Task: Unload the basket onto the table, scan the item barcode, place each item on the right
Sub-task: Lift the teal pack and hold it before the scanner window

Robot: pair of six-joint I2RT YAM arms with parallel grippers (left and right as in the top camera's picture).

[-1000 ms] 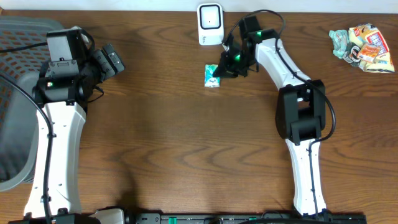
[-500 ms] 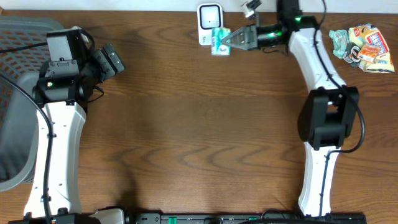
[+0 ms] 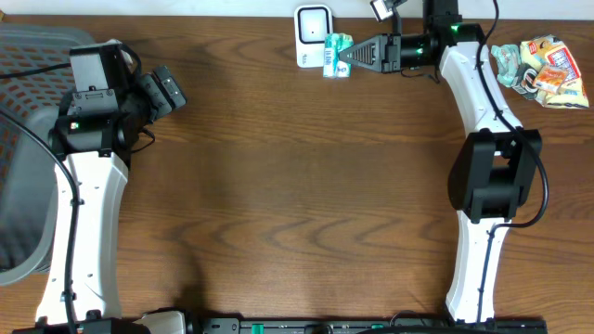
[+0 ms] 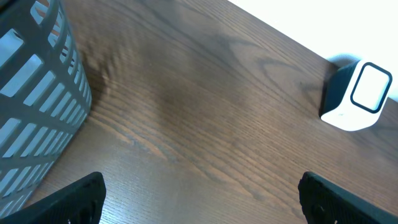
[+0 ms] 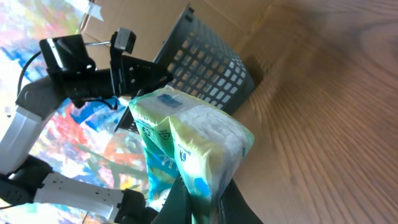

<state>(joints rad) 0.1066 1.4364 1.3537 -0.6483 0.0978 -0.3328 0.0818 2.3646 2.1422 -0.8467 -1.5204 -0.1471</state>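
Right gripper [image 3: 347, 57] pinches the packet [image 3: 334, 53] and holds it up just beside the scanner [image 3: 313, 32], seemingly to show its barcode to the window, while the left gripper [image 3: 170, 86] hangs wide open, idle.

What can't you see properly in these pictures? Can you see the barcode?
- Barcode on the green packet: not found. The packet is too small in the overhead view. In the right wrist view the print is blurred, and the right hand covers the bottom.
- Inside of the basket: cut off by the overhead view's left edge. The left wrist view shows only its wall.
- Snack pile: the labels are too small to read overhead.
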